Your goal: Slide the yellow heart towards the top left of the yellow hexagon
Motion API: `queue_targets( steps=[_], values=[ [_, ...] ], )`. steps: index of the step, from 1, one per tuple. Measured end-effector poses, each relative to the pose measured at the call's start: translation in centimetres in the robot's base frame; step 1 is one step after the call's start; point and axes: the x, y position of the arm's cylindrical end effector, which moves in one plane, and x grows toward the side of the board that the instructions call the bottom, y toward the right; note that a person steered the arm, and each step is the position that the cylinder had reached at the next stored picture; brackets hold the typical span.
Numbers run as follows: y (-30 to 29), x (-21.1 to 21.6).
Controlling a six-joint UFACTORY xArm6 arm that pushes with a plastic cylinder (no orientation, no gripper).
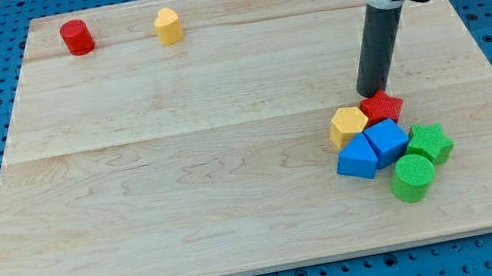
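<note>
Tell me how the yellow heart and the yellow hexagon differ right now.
The yellow heart sits near the view's top left, while the yellow hexagon lies at the lower right. The heart stands alone, with only the red cylinder nearby and apart from it; the hexagon is packed against the red star and a blue block. My tip is close to the hexagon and far from the heart. Both are yellow and rest on the board.

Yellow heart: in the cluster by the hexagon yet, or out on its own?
Out. The yellow heart sits alone near the view's top, far from the yellow hexagon cluster. My tip is by the red star.
</note>
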Motion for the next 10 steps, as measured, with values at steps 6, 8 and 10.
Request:
queue_targets(
  steps=[6, 8, 10],
  values=[
    [-25.3, -21.9],
    [-12.7, -11.8],
    [-13.7, -7.0]
  ],
)
